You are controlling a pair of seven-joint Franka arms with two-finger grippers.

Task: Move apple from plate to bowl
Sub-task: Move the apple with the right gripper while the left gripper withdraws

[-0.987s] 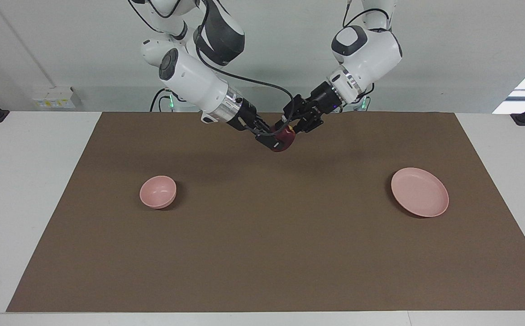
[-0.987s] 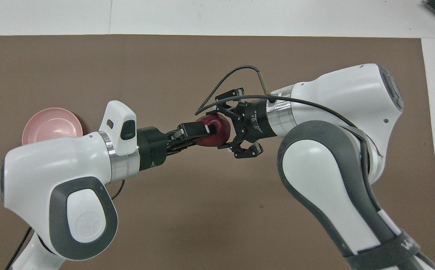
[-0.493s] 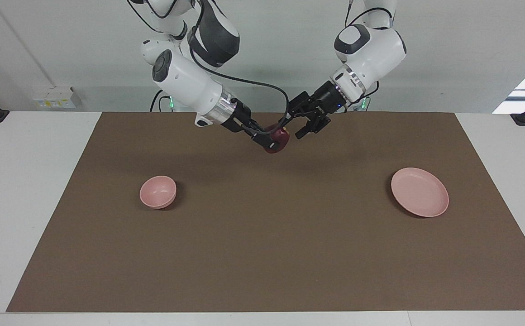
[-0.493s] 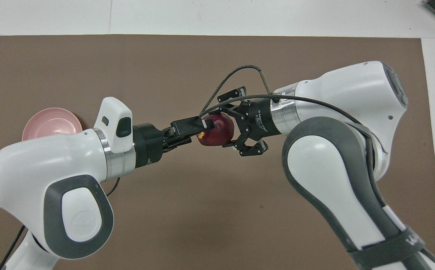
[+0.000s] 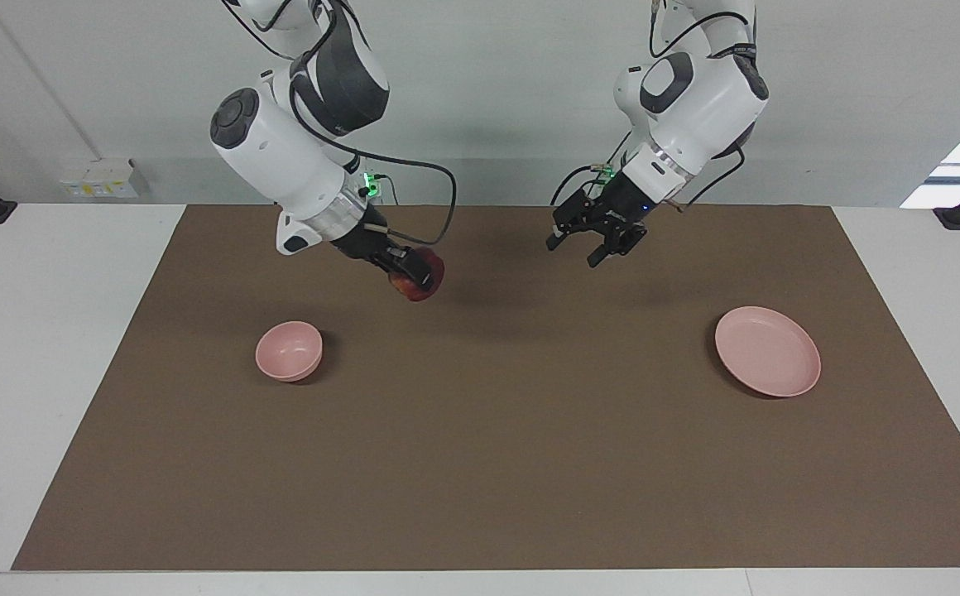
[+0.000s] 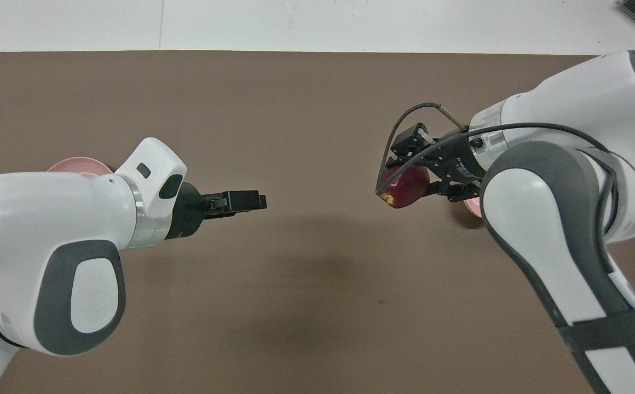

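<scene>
The dark-red apple [image 5: 422, 286] is held in my right gripper [image 5: 415, 280], which is shut on it in the air over the brown mat, toward the bowl's side of the middle. The apple also shows in the overhead view [image 6: 403, 187] in the right gripper [image 6: 408, 180]. The small deep pink bowl [image 5: 289, 350] stands empty toward the right arm's end; in the overhead view only its edge [image 6: 472, 204] shows under the right arm. The wide pink plate [image 5: 767, 350] lies empty toward the left arm's end. My left gripper [image 5: 592, 246] is open and empty over the mat.
The brown mat [image 5: 480, 463] covers most of the white table [image 5: 50, 331]. In the overhead view the left arm hides most of the plate [image 6: 79, 163]. Nothing else stands on the mat.
The two grippers met at the apple over the mat's middle. The left gripper let go and drew back toward the plate's end. The right gripper carried the apple toward the bowl's end.
</scene>
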